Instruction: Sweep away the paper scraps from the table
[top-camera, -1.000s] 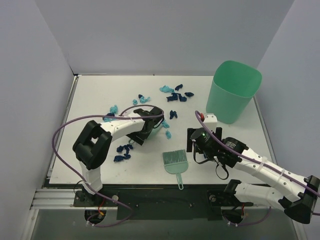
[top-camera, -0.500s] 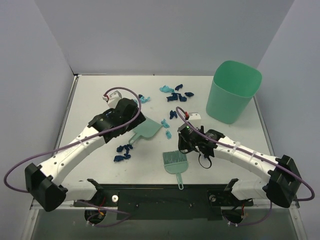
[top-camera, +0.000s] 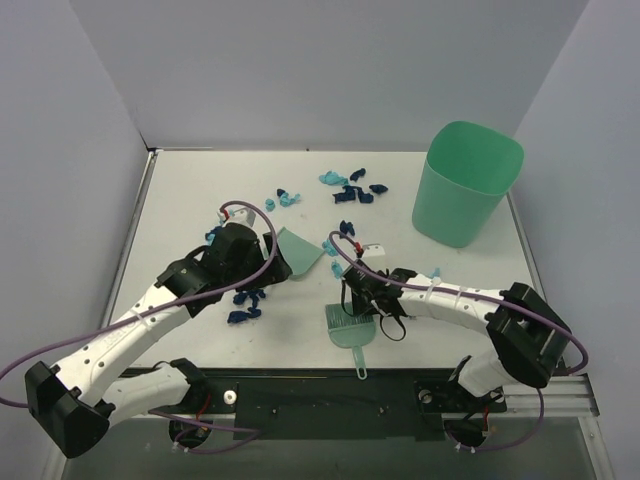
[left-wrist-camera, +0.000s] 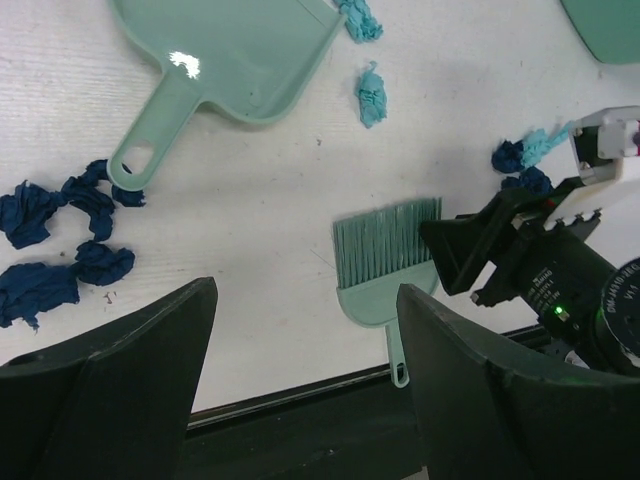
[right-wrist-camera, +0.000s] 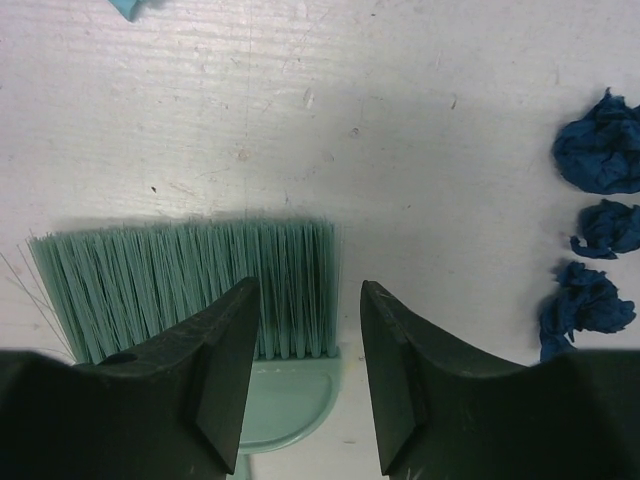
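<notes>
My right end effector (right-wrist-camera: 305, 300) is closing on the brush (right-wrist-camera: 170, 290). My left end effector (left-wrist-camera: 305, 300) stands spread above the table (left-wrist-camera: 270, 190).

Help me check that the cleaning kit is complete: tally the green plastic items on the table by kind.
Hand brush: 1
Dustpan: 1
Bin: 1
Total: 3
</notes>
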